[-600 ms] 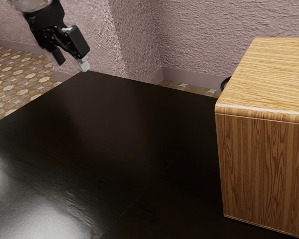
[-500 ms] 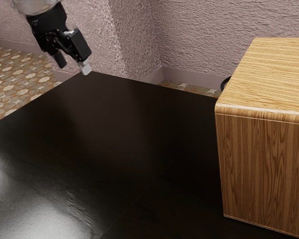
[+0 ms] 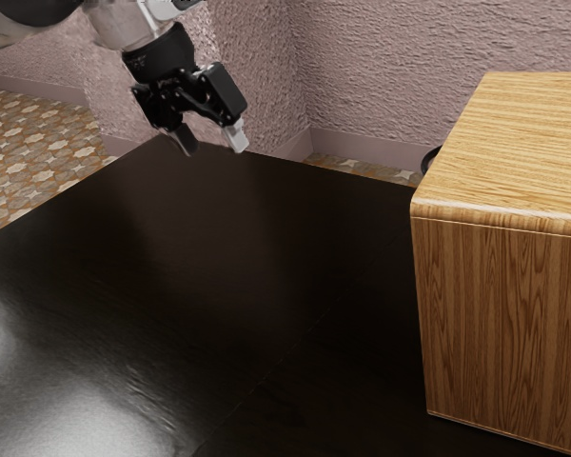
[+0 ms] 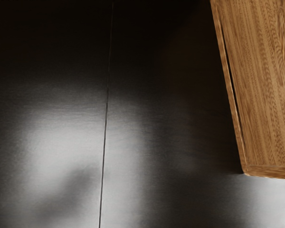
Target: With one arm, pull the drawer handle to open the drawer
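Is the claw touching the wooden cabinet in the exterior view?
No, the claw hangs open over the table at the exterior view's upper left, well apart from the wooden cabinet at its right.

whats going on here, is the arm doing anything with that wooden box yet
Not yet. The arm's black gripper hovers open and empty over the far side of the dark table. The wooden drawer cabinet stands at the exterior view's right, well apart from it. Nothing touches the cabinet, so the pull has not begun.
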Tool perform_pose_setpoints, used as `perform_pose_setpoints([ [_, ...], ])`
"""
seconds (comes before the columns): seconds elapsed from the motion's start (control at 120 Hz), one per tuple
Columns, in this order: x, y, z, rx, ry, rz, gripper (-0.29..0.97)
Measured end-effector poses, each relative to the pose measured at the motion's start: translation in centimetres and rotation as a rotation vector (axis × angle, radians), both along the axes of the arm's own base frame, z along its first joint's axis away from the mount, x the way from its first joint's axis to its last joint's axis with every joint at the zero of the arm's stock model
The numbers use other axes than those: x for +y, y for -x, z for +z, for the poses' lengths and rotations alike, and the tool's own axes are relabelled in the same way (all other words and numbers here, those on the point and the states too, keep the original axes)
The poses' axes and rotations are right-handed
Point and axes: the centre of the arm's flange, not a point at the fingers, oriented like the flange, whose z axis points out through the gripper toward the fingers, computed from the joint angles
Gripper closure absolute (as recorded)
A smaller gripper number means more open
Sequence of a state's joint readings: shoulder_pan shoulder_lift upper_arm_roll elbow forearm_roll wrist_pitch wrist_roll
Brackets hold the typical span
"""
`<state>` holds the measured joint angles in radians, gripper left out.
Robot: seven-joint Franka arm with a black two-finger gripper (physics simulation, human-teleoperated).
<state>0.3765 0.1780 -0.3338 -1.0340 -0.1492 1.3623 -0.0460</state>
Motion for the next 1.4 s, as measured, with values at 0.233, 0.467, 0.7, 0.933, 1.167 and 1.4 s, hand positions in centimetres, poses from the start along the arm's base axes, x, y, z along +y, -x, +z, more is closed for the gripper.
perform_pose_setpoints([
  [0.233, 1.2, -10.8, -4.9, -0.118, 0.245, 0.035, 0.0],
  [0.467, -1.7, -14.1, -7.7, -0.142, 0.332, 0.045, 0.0],
  [0.7, -3.8, -14.3, -8.0, -0.087, 0.49, 0.033, 0.0],
  [0.933, -5.3, -14.2, -8.5, -0.022, 0.548, 0.051, 0.04],
  [1.167, -7.9, -14.1, -8.7, 0.025, 0.569, 0.058, 0.24],
  [1.4, -8.1, -15.7, -11.0, 0.044, 0.597, 0.102, 0.29],
])
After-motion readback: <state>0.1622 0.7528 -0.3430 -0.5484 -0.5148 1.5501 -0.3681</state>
